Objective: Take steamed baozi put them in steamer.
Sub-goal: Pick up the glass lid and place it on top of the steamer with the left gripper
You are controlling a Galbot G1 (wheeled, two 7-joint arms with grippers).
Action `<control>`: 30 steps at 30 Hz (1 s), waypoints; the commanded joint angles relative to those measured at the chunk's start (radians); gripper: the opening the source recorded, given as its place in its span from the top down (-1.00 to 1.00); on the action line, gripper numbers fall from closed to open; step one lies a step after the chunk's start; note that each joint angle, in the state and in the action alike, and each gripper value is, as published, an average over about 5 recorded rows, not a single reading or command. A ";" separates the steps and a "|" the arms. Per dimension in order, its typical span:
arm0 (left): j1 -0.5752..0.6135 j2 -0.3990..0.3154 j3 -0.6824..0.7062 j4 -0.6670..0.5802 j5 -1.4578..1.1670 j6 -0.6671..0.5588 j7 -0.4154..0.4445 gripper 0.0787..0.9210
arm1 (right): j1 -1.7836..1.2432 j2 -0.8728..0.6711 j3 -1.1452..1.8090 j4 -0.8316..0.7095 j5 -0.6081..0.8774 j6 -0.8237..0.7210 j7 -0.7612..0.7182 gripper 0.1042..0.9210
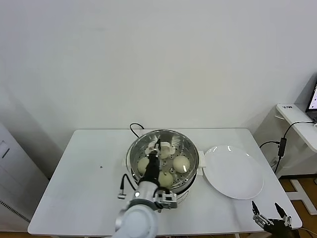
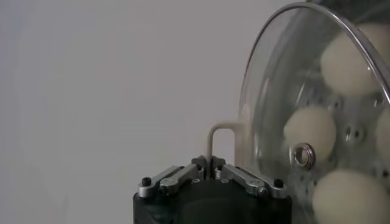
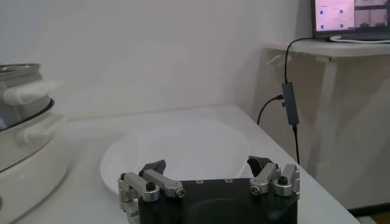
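The steamer point(image 1: 190, 148), a shiny steel basket on a white base, stands mid-table with several cream-white baozi point(image 1: 182, 163) in it. My left gripper point(image 1: 157, 149) hangs over the basket, shut on the thin cream handle point(image 2: 213, 137) of a round glass lid point(image 2: 268, 91). In the left wrist view the baozi point(image 2: 311, 131) and the perforated bottom point(image 2: 350, 131) show through the glass, and the left gripper point(image 2: 210, 163) pinches the handle's loop. My right gripper point(image 1: 268, 217) is parked open at the table's front right corner, holding nothing.
A flat white plate point(image 1: 233, 171) lies bare to the right of the steamer, just beyond the right gripper point(image 3: 207, 167) in its wrist view. A black cord point(image 1: 134, 129) trails behind the steamer. A side desk with a laptop point(image 3: 350, 15) stands off to the right.
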 commanded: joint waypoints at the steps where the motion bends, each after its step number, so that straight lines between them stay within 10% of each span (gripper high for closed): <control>1: -0.072 -0.083 0.126 0.118 0.084 0.051 0.015 0.92 | -0.003 0.005 0.002 -0.004 -0.002 0.002 -0.004 -0.76; 30: -0.055 -0.058 0.029 0.167 0.049 0.051 -0.036 0.92 | -0.014 0.011 0.006 -0.003 -0.002 0.025 -0.021 -0.76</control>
